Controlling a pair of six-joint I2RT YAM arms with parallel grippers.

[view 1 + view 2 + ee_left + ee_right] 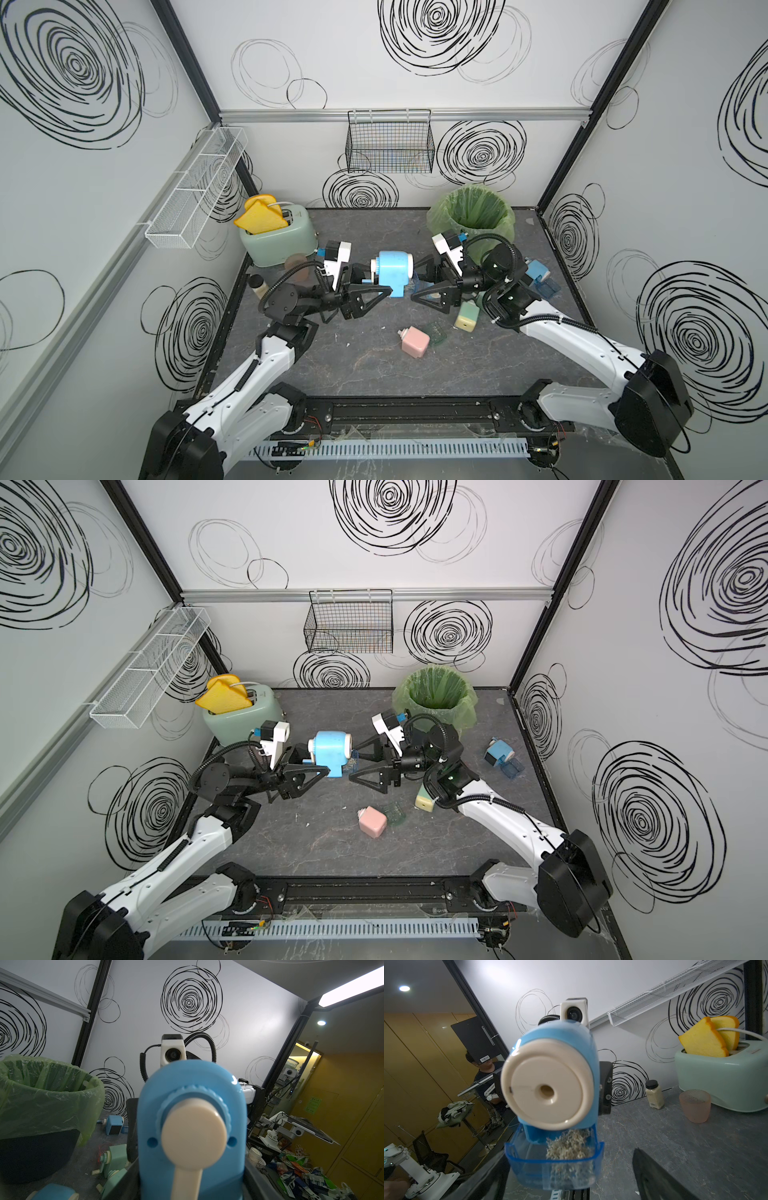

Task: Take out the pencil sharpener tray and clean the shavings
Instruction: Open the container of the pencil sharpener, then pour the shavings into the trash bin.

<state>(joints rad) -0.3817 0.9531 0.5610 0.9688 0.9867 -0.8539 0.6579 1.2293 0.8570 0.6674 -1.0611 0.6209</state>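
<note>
Grey surface (353,374) holds a bin (437,216), toaster (278,245) and pink sharpener (414,341); left jaws clamp the blue sharpener (392,272), right jaws stand apart around its tray (527,1169) of shavings (566,1147).

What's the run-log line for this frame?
left pincer: gripping blue sharpener | right pincer: open, by tray | tray: partly out | shavings: inside tray

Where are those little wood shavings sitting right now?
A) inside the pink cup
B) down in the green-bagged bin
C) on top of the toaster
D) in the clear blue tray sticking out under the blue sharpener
D: in the right wrist view the shavings lie heaped in the clear blue tray, which sticks partly out beneath the blue sharpener.
</note>
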